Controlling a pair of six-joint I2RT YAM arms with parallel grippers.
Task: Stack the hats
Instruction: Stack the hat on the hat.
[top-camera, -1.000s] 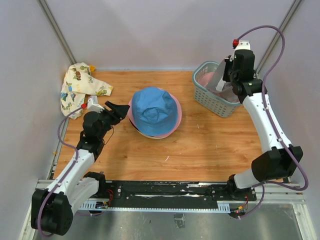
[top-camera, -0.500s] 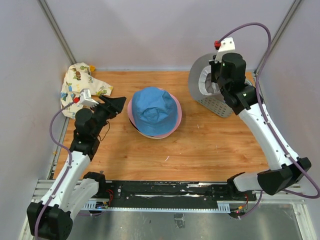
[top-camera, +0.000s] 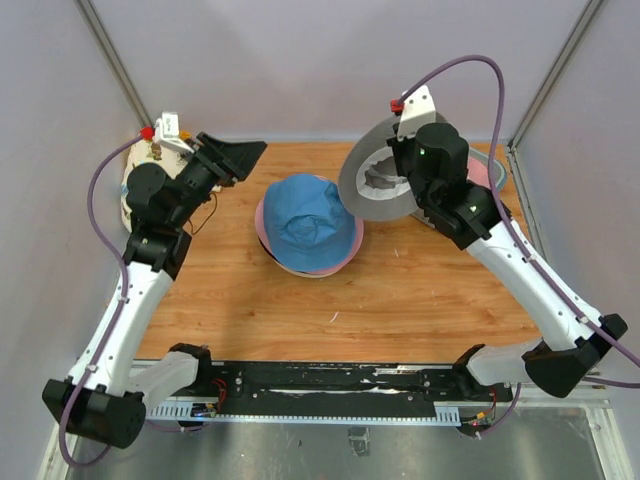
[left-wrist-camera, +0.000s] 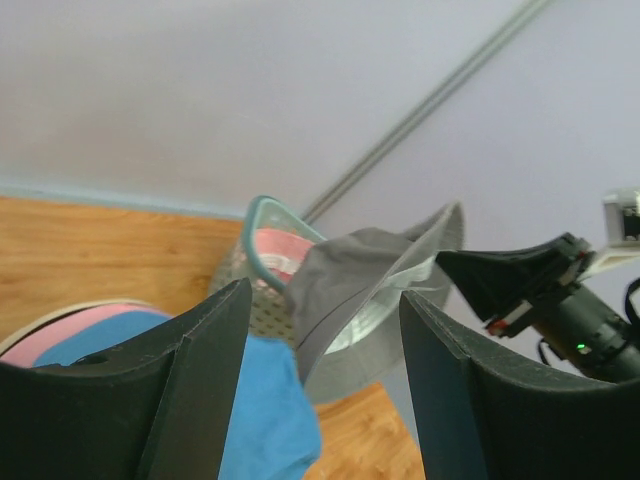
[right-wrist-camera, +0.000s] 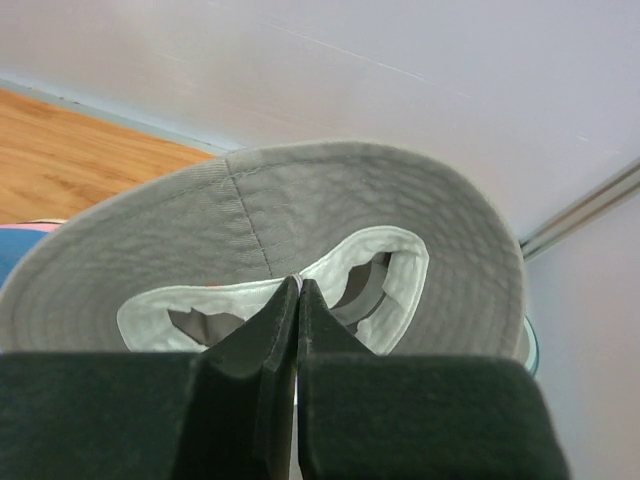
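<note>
A stack of hats sits mid-table: a teal-blue hat (top-camera: 308, 220) on top, a pink brim (top-camera: 348, 250) and a dark edge under it. My right gripper (top-camera: 392, 178) is shut on the inner band of a grey hat (top-camera: 362, 185) and holds it in the air, right of and above the stack; the hat fills the right wrist view (right-wrist-camera: 300, 215). My left gripper (top-camera: 238, 160) is open and empty, raised at the back left of the stack. In the left wrist view the grey hat (left-wrist-camera: 345, 290) and blue hat (left-wrist-camera: 260, 410) show between my fingers.
A grey-green slatted basket (top-camera: 497, 168) with pink fabric inside stands at the back right, mostly behind my right arm; it also shows in the left wrist view (left-wrist-camera: 262, 255). A cream printed cloth (top-camera: 128, 195) lies at the back left, mostly hidden by my left arm. Walls close in on three sides.
My right gripper has lifted the grey hat out of the basket and carried it left toward the stack. My left arm has risen and swung toward the back, its gripper open throughout.
</note>
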